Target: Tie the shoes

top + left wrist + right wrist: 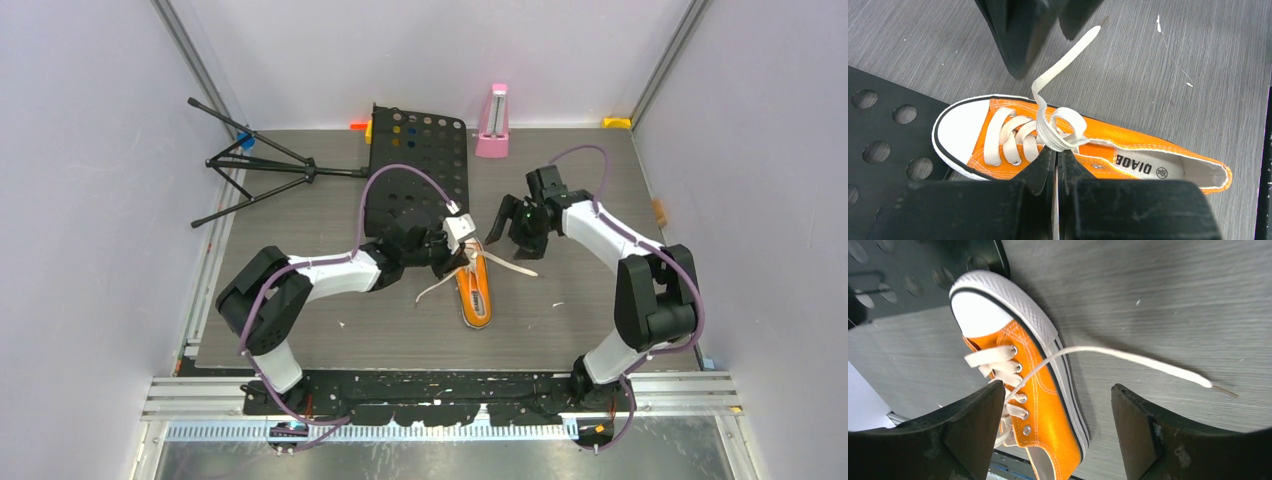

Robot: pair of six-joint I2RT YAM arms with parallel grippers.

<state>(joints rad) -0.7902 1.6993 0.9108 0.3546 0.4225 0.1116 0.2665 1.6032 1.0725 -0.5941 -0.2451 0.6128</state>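
Note:
The orange sneaker (477,295) lies on the grey table (300,330) with its white toe cap toward the back. My left gripper (462,258) hovers over its lacing. In the left wrist view the left gripper (1057,152) is shut on a white lace (1064,137) that loops above the sneaker's tongue (1108,134). The lace's free end (1068,55) rises toward the right gripper's fingers (1018,35). My right gripper (503,228) is open and empty just right of the toe. In the right wrist view the right gripper (1057,387) stands above the sneaker (1043,420), and a loose lace end (1128,356) lies on the table.
A black perforated music-stand plate (420,150) lies behind the shoe, touching its toe area (878,125). Its open tripod (255,170) lies at the back left. A pink metronome (492,125) stands at the back wall. Another lace end (432,290) trails left of the shoe.

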